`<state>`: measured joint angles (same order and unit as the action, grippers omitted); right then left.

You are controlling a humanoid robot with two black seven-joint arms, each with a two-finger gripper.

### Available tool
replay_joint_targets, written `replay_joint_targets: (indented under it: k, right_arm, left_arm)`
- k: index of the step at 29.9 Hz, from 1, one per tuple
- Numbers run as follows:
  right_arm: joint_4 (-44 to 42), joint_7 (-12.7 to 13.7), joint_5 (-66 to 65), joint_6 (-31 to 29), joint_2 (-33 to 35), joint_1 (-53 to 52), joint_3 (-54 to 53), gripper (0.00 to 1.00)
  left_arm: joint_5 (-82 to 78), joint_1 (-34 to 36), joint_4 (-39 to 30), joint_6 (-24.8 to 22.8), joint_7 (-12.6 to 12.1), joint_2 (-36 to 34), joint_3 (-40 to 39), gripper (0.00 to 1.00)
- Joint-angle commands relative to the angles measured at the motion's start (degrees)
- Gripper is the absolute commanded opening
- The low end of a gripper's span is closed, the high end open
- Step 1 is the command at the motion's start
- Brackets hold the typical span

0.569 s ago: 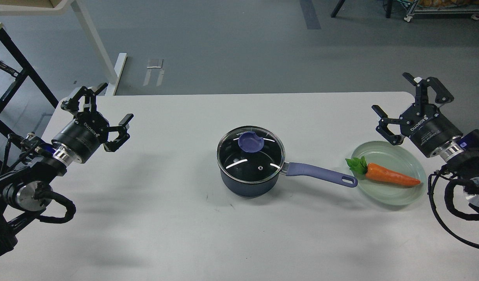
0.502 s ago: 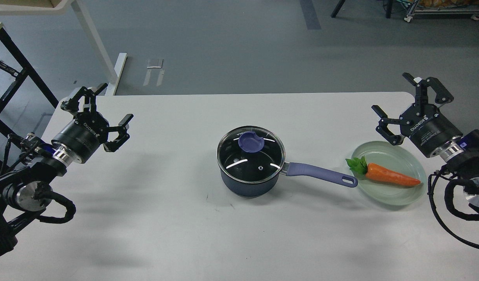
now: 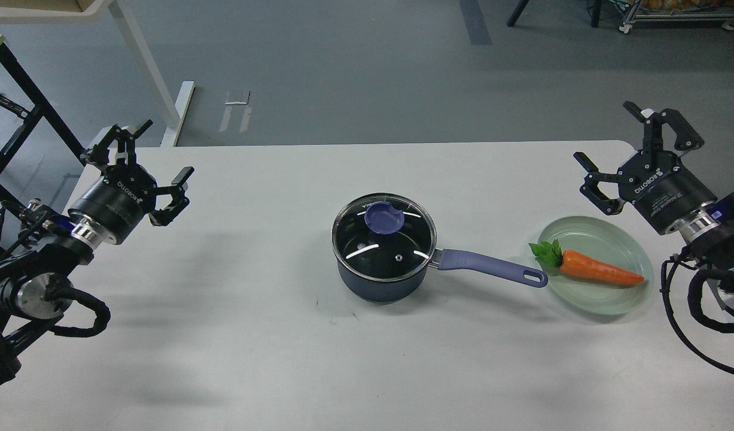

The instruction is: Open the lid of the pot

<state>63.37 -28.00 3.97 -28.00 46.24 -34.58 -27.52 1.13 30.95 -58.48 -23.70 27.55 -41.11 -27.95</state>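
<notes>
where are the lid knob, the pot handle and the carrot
lid knob [image 3: 383, 218], head view, centre of the purple knob
pot handle [image 3: 492, 267], head view, middle of the purple handle
carrot [image 3: 597, 270], head view, middle of the orange body

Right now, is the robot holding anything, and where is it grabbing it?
Nothing is held. The left pincer and right pincer are both open and empty, far from the pot lid.

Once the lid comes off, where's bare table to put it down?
Bare table lies left of the pot, between it and the left gripper, and across the whole near strip. The far strip behind the lid is bare too. The right is crowded: the pot handle reaches the plate holding the carrot, under the right gripper.
</notes>
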Motion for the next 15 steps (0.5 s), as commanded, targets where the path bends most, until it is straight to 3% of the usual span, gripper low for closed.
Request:
replay_joint_targets:
  k: [1,15]
  right_arm:
    - [0.9,0.0,-5.0,0.0,1.8,-3.1,0.0,1.00]
    - [15.8,0.0,-62.1,0.9,13.2,-20.7,5.0,1.00]
  left_arm:
    - [-0.2,0.7,-0.1,-0.2,0.4,-0.4,0.3,0.99]
    - [-3.7,3.9,-0.3,-0.6,0.4,-3.5,1.1,0.99]
